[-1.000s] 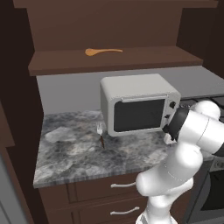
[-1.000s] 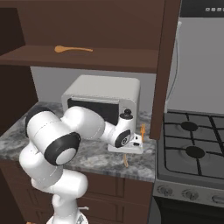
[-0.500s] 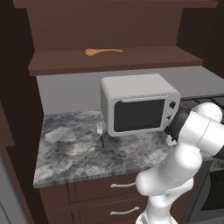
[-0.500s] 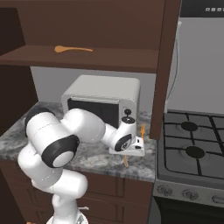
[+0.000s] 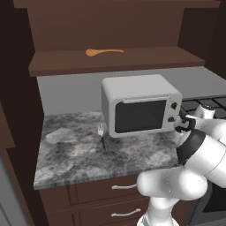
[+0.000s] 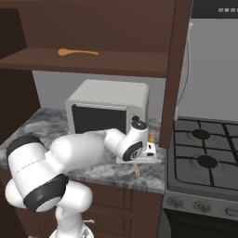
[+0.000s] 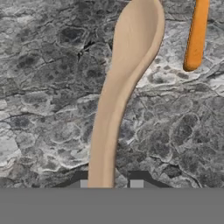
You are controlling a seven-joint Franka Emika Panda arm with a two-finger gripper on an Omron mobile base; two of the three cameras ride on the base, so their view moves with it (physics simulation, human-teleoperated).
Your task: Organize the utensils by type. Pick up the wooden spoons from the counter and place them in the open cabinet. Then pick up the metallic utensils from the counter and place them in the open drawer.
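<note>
Gripper (image 7: 108,183) narrowing around beige wooden spoon (image 7: 122,87) handle on counter (image 7: 39,87); firm hold we cannot confirm. Orange spoon (image 5: 102,52) sitting in cabinet (image 5: 132,59). We are judging second-spoon pickup underway; next: squeeze, lift, carry up beside it.

White microwave (image 5: 140,106) before grey wall (image 5: 66,92), gas stove (image 6: 204,160) alongside.

Microwave (image 5: 140,105) on bench (image 5: 70,159), toward its right end. Fork (image 5: 102,135) flat on bench just left of microwave front. Stove (image 6: 204,160) right of bench. One wooden spoon (image 5: 103,52) on cabinet shelf (image 5: 119,59) above microwave. Second wooden spoon (image 7: 120,92) on bench beneath hand (image 6: 149,149), near right edge, before microwave; orange-handled utensil (image 7: 196,35) beside its bowl.
</note>
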